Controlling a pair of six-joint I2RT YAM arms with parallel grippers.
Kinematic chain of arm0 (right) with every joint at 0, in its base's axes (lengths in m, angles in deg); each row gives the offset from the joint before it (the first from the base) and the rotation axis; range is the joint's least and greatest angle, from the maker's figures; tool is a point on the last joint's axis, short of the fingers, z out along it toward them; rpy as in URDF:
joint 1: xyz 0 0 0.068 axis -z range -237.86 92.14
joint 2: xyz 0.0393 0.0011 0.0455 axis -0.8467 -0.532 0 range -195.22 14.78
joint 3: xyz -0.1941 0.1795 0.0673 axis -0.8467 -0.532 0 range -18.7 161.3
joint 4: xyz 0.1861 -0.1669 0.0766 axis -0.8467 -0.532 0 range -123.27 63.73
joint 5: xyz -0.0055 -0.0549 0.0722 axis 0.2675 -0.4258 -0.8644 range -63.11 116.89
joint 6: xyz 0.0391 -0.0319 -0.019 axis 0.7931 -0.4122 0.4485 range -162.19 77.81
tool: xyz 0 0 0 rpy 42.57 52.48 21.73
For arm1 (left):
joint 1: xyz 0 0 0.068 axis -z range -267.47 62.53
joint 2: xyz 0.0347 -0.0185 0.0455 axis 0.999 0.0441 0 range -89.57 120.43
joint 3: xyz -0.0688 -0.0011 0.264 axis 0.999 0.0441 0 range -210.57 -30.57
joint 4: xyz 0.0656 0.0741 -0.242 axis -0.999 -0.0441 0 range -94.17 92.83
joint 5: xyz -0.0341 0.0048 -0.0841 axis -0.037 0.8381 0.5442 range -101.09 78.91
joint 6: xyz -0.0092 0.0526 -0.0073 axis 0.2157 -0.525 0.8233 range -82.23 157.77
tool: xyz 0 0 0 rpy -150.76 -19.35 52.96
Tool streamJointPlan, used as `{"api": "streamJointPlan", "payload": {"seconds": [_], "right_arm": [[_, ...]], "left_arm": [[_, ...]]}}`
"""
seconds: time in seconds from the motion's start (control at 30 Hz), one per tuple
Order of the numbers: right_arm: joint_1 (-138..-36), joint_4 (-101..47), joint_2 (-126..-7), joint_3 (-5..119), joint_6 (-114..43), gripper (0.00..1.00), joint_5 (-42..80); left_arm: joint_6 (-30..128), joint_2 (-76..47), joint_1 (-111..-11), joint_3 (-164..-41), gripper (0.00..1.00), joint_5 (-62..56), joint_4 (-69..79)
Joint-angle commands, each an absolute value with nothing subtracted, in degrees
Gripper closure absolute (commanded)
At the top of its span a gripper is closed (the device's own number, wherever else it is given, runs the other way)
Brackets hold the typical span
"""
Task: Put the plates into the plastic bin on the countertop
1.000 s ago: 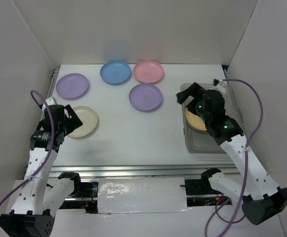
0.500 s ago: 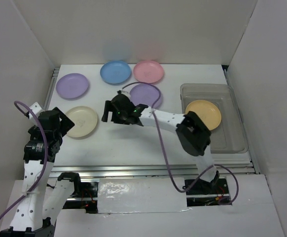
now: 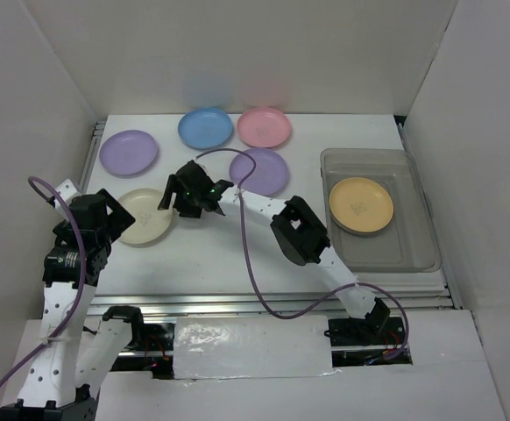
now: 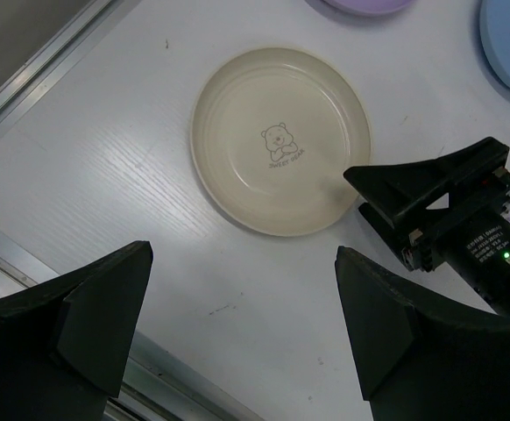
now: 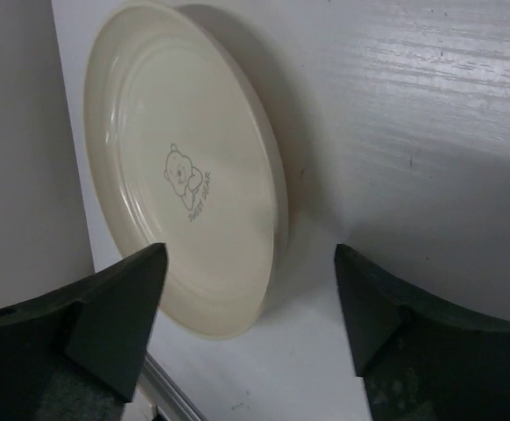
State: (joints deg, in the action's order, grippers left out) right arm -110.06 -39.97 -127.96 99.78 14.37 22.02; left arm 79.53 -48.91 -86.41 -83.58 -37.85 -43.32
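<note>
Right claw (image 5: 248, 263) hovers wide open, empty, at the cream plate (image 5: 176, 202) lying on the surface (image 3: 237, 250), well left of the plastic bin (image 3: 395, 254). It should straddle the plate's rim squarely before pinching; left claw (image 4: 244, 333) gapes empty nearby.

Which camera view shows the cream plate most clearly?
The left wrist view: the cream plate lies whole under the camera, its bear print clear. The right wrist view shows it slanted and partly hidden at the bottom. In the top view it is small, its left edge under the left arm.
</note>
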Motion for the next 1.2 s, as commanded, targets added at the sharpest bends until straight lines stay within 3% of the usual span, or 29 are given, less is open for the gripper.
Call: {"api": "streamJointPlan", "payload": {"seconds": [0.0,0.17,0.33,0.63,0.7,0.77,0.9,1.0,1.17], "right_arm": [[-109.98,-46.66,-130.68,105.75,16.08,0.20,24.16],[-109.80,-49.82,-130.51,106.46,16.35,0.47,25.57],[-109.36,-51.58,-130.86,107.34,15.91,0.54,24.16],[-109.80,-48.35,-129.81,104.63,15.21,0.82,22.06],[-109.63,-45.88,-128.66,101.64,15.73,0.81,21.00],[-109.36,-46.39,-128.83,102.06,15.47,0.71,20.91],[-109.54,-51.65,-131.99,109.33,14.51,0.63,20.21],[-109.71,-52.82,-132.97,110.51,14.06,0.66,20.12],[-109.01,-49.04,-130.86,105.41,14.77,0.81,18.45]], "left_arm": [[77.76,-48.88,-86.15,-84.18,0.01,-36.76,-41.20],[77.58,-49.49,-86.15,-84.18,0.01,-36.67,-41.11],[77.32,-49.49,-86.15,-84.09,0.01,-36.32,-41.02],[77.06,-49.58,-86.15,-83.92,0.01,-36.23,-40.94],[76.97,-49.41,-86.15,-83.92,0.01,-36.05,-40.85],[76.88,-49.23,-86.15,-83.92,0.01,-35.88,-40.76],[76.88,-49.05,-86.15,-84.00,0.01,-35.87,-40.85],[77.06,-49.49,-86.15,-84.00,0.01,-36.14,-41.02],[76.97,-49.85,-86.15,-83.92,0.01,-36.23,-41.02]]}}
